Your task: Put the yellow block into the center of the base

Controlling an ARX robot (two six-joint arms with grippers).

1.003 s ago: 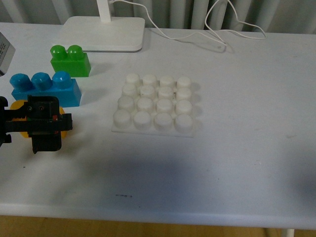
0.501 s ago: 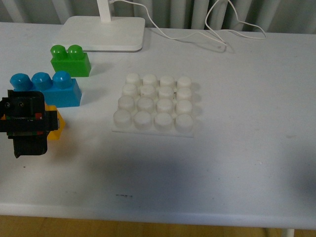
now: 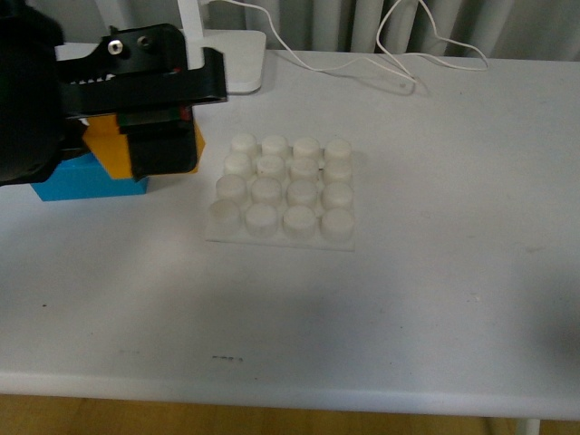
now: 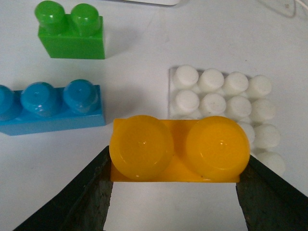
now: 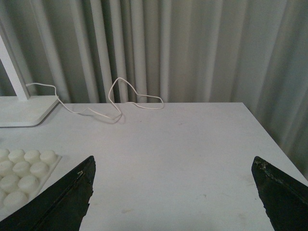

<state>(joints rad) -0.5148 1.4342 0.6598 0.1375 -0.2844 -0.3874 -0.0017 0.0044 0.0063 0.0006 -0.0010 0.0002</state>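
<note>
Clamping the yellow block (image 4: 179, 150) endwise, the left hand (image 4: 175, 166) hangs near the base (image 3: 285, 190); right hand (image 5: 173, 195) gapes wide.

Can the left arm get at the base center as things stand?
Probably yes. The left gripper, shut on the yellow block, hangs just beside the base; its studs are bare and nothing stands between them.

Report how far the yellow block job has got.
Done: the left pincer is shut on the yellow block, held off the table. In hand: the block hangs left of the base. Left: bring it over the base's centre studs, all bare, and press it in.
</note>
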